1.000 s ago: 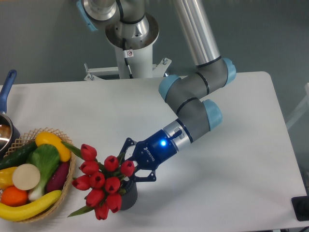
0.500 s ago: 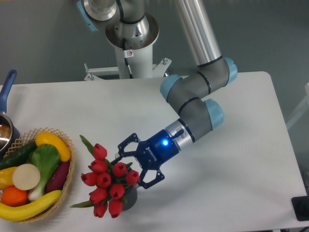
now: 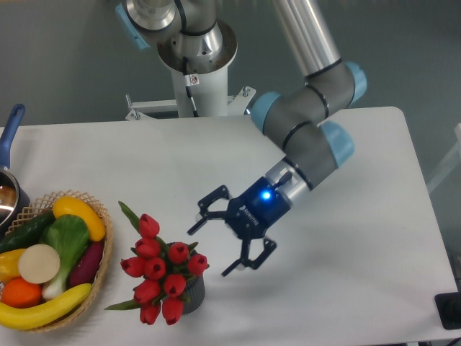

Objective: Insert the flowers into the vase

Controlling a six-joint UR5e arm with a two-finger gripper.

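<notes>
A woven basket (image 3: 105,268) of produce is seen at the left edge of the white bench (image 3: 346,288), holding a banana (image 3: 45,308), an orange (image 3: 20,292), a yellow pepper (image 3: 78,213), a leafy green (image 3: 66,241) and a cucumber (image 3: 24,229). Behind it, a pot with a blue handle (image 3: 10,137) is cut off by the frame edge. Just right of the basket the flowers (image 3: 162,270) are seated in the vase (image 3: 194,292), near the bench's front edge. The red buds are spread over the vase mouth toward the camera, and one long leaf is pointed up and to the left; most of the vase is hidden by the bunch. The pincer (image 3: 214,246) is held to the right of the bunch, its fingers spread apart with nothing between them, clear of the buds.
</notes>
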